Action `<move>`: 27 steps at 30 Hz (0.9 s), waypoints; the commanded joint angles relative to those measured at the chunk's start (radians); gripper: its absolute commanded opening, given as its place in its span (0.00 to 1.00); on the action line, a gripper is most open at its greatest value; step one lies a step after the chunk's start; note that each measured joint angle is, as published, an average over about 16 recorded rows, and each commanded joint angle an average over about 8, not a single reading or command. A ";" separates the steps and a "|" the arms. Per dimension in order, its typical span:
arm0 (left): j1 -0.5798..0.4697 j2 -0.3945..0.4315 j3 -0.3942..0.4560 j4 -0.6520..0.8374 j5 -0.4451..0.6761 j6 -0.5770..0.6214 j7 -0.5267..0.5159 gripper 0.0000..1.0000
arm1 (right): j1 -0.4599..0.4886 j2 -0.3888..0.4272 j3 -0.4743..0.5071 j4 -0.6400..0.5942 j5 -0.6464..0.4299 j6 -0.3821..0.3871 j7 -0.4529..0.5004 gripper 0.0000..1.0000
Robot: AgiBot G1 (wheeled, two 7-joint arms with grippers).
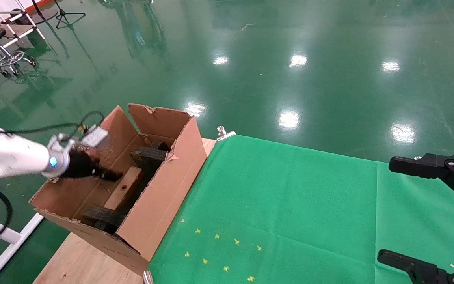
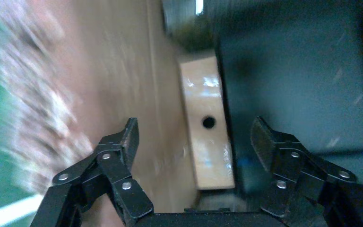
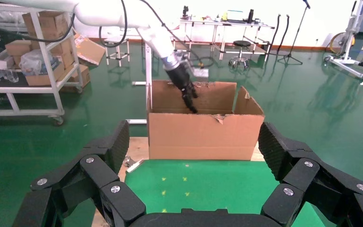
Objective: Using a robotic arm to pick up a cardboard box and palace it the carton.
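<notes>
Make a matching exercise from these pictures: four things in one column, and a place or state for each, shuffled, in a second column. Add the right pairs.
Things
1. box
2. left gripper
3. right gripper
4. carton

Places or states
A. open, out over the green cloth, away from the carton
B. stands on the table's left end, flaps up
C. lies inside the carton between black foam blocks
D. open, reaching down into the carton, holding nothing

Pairs: 1-C, 2-D, 3-A, 4-B
</notes>
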 commanded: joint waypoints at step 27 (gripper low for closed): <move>-0.066 -0.161 -0.173 -0.134 -0.275 0.324 0.120 1.00 | 0.000 0.000 0.000 0.000 0.001 0.000 0.000 1.00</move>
